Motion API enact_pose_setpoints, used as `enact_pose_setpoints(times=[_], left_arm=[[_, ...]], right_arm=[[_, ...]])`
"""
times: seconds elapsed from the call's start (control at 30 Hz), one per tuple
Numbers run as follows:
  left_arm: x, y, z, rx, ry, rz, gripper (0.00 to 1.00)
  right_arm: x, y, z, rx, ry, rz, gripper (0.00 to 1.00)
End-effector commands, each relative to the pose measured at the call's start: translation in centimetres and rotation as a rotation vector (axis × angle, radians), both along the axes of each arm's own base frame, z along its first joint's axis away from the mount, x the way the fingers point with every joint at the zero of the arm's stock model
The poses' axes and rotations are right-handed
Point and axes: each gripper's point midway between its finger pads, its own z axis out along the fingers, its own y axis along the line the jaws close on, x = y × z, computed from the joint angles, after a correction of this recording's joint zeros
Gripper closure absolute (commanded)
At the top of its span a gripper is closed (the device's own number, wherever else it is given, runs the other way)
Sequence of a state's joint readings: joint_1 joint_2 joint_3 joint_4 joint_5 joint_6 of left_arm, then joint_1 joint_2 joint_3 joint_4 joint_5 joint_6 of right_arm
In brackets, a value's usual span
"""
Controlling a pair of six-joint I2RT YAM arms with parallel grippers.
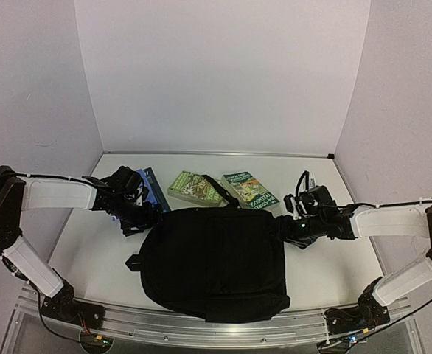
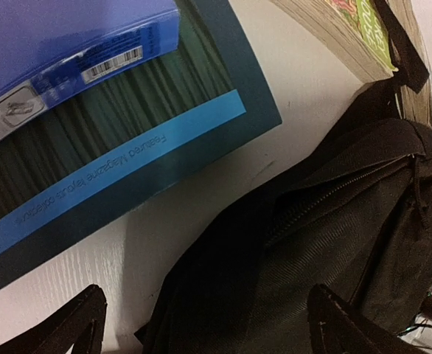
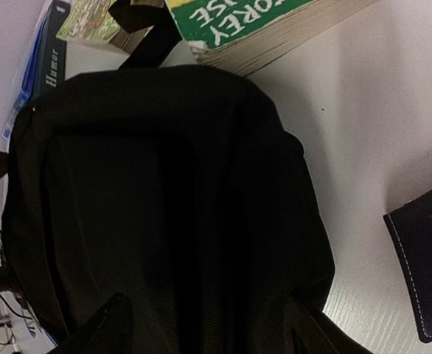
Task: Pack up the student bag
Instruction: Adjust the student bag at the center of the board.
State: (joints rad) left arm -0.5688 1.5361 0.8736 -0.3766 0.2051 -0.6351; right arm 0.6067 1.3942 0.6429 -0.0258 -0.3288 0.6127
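One large soft black fabric backpack (image 1: 216, 258) lies flat at the middle of the white bench (image 1: 91, 251) and reaches toward the 6 o'clock edge. Its weave is matte and finely ribbed, with a zipper track curving round one upper corner. A black webbing strap (image 1: 220, 188) trails out at 12 o'clock between two thick green paperbacks with yellowed page edges. One paperback (image 1: 192, 187) sits at about 11 o'clock. The other (image 1: 247, 190) sits at 1 o'clock, with big white cover letters cut off to "OREY" and "SE".

At 10 o'clock a glossy blue box with a barcode on its side rests on a flat teal book (image 2: 164, 118). That book's pale blue band begins "Featured Magazine"; the rest is too blurred to read. A dark spine (image 3: 50, 70) there reads "Humor".

The left fingers (image 2: 76, 328) hang spread wide over the bag's 10 o'clock corner and hold nothing. The right fingers (image 3: 105, 332) stand apart over its 2 o'clock corner. They are black on black, and they do not yet pinch the cloth.

A small dark blue pouch (image 3: 422, 273) with pale stitching lies apart from the bag, at 4 o'clock in the right wrist view. White bench shows on the bag's 3 and 9 o'clock sides.
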Motion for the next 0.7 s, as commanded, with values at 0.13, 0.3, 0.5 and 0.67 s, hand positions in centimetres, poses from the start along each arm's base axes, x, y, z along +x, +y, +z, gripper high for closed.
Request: enact_pose_setpoints(times=[0.13, 0.3, 0.5, 0.67], left_arm=[[1.1, -3.7, 0.6, -0.104, -0.052, -0.067, 0.68], [0.0, -6.6, 0.3, -0.181, -0.027, -0.130, 0.97], [0.0, -10.4, 1.8, -0.332, -0.050, -0.169, 1.00], [0.9, -10.6, 2.2, -0.344, -0.073, -0.132, 1.00]], right_arm=[[2.4, -0.9, 0.1, -0.087, -0.073, -0.109, 0.88], [5.4, -2.6, 2.2, -0.178, -0.198, -0.218, 1.00], [8.9, -5.5, 4.0, -0.284, -0.263, -0.299, 1.00], [11.8, -6.5, 7.1, -0.311, -0.314, -0.360, 0.29]])
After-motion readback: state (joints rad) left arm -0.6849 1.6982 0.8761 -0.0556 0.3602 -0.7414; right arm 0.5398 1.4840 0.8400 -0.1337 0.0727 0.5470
